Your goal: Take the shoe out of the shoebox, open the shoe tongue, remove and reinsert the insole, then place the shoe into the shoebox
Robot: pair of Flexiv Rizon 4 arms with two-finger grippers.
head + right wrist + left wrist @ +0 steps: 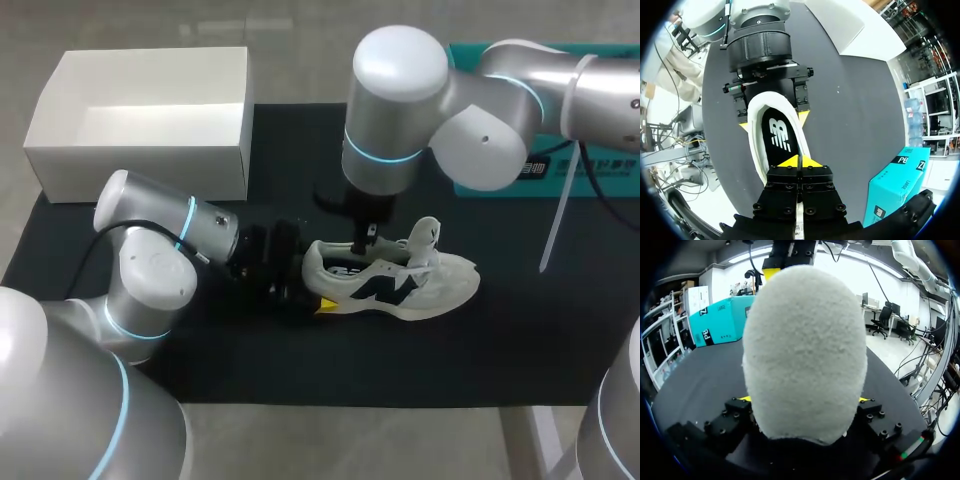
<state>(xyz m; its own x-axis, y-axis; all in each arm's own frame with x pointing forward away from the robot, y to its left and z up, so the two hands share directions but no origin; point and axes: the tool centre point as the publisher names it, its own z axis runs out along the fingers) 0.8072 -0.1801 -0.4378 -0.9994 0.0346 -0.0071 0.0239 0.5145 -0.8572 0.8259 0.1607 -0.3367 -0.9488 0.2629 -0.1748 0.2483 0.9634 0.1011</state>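
Note:
A white sneaker (400,285) with dark side markings lies on the black mat (500,340), toe pointing right and tongue (428,235) standing up. My left gripper (312,280) holds its heel, one yellow tip on each side; that fuzzy heel (805,350) fills the left wrist view. My right gripper (368,243) comes down from above into the shoe's opening. In its own view the right gripper (799,161) is shut just over the black insole (780,137) with a white logo. Whether it pinches anything is not visible. The white shoebox (150,170) stands open and empty at the back left.
A teal carton (470,55) sits at the back right, partly behind my right arm. The mat extends bare in front of and to the right of the shoe.

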